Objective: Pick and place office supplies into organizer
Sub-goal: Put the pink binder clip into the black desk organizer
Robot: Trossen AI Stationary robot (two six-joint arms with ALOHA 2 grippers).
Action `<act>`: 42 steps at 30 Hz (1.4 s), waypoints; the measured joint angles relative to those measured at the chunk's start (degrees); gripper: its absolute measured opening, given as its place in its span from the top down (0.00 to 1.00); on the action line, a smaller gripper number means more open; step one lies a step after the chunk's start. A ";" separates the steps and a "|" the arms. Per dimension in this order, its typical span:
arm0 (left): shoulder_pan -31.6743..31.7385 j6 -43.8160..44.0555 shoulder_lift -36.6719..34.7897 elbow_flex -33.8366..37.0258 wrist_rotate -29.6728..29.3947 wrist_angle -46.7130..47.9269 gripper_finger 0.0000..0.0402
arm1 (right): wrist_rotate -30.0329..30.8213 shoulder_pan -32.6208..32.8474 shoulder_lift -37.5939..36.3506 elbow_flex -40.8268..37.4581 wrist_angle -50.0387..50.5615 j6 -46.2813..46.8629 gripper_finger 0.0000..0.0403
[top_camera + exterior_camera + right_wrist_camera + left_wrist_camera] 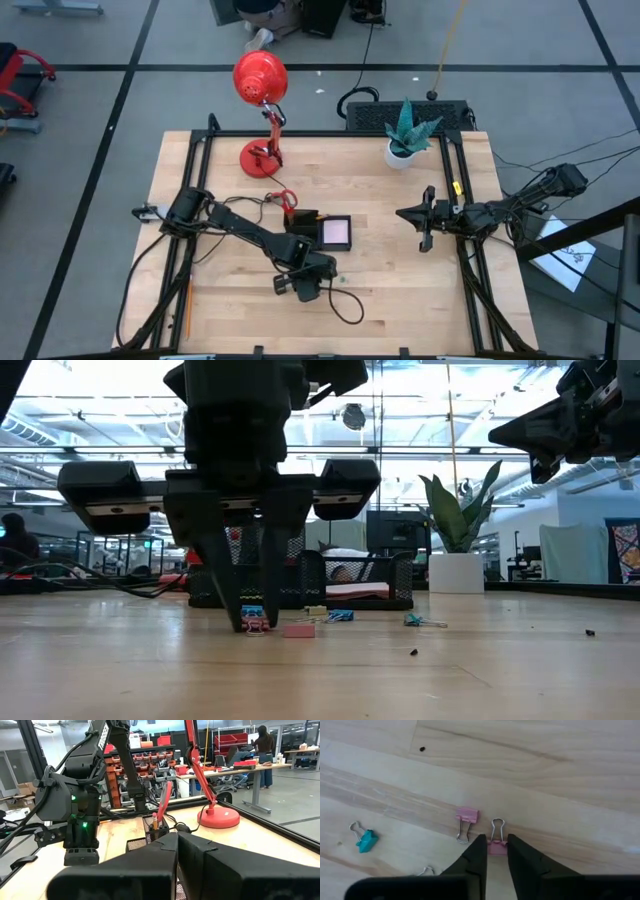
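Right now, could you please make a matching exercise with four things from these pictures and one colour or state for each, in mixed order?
Things:
1. left gripper
2. right gripper
3. desk lamp
4. clip lying apart on the wood

Colour or state:
A. teal
B. red
C. up in the air, fingers shut, holding nothing
D. down at the table, fingers on either side of a pink binder clip

Pairs: 1-D, 2-C, 3-B, 4-A
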State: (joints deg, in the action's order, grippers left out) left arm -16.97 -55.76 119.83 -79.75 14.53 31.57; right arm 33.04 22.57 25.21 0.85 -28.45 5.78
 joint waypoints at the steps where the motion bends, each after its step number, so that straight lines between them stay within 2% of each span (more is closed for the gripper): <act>1: 0.02 0.43 0.00 0.02 0.09 0.00 0.85 | 0.00 0.00 0.00 0.00 0.01 0.00 1.00; 9: -0.19 4.23 -0.22 -0.07 0.31 -0.04 0.86 | -0.01 0.00 0.00 0.01 0.01 -0.10 1.00; 15: -1.07 7.19 -3.65 0.37 -2.34 1.06 0.86 | -0.04 0.00 -0.02 0.00 0.00 -0.13 1.00; 21: -1.44 11.87 -9.86 0.13 -11.60 1.98 0.86 | -0.04 0.00 -0.02 0.00 0.01 -0.04 1.00; 25: -1.28 19.59 -12.66 0.03 -21.59 3.12 0.86 | -0.07 0.00 0.00 0.01 -0.02 -0.02 1.00; 31: -1.13 33.92 -12.98 0.06 -37.64 7.96 0.86 | -0.07 0.00 -0.02 0.00 -0.03 -0.02 1.00; 36: -2.06 46.11 -13.03 0.02 -41.00 12.23 0.86 | -0.07 0.00 -0.02 -0.01 -0.02 -0.07 1.00; 42: -3.06 52.82 -13.05 0.03 -41.21 14.89 0.86 | -0.07 0.00 0.00 0.02 -0.02 -0.40 1.00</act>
State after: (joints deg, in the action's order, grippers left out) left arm -20.03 -2.94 106.78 -79.72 -26.67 46.46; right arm 32.97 22.57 25.21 0.86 -28.47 5.38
